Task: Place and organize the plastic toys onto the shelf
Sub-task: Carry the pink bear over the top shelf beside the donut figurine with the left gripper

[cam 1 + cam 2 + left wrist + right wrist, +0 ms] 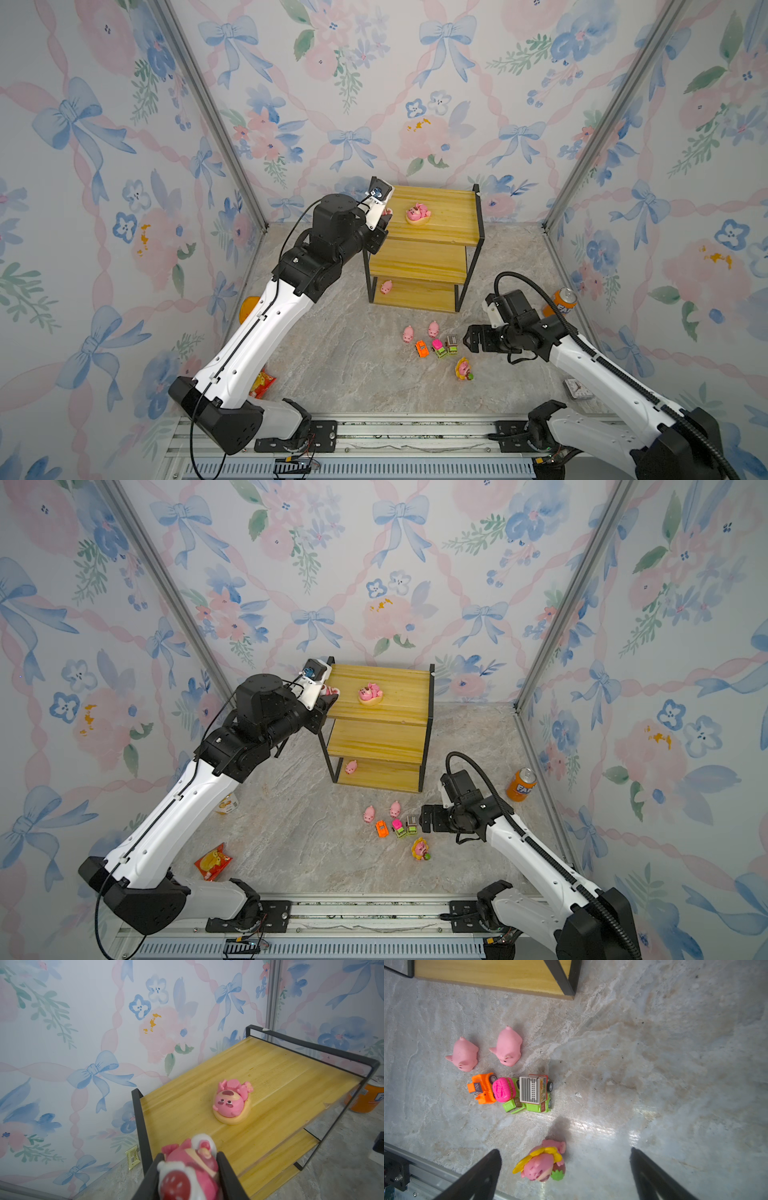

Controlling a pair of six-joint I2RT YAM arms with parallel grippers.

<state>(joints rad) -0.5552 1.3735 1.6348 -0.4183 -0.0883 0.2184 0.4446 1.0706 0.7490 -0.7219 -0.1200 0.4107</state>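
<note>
Here we clamp the held bear between the narrowly parted jaws of the left gripper, at the left edge of the shelf, just above its top board. The resting bear lies mid-board beyond the jaws, with bare wood between. The right gripper gapes empty in front of the shelf, near the flowered bear.

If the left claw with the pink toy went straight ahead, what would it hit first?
Probably the pink bear lying on the shelf's top board: the left gripper, shut on a second bear, points roughly toward it, though height is unclear.
</note>
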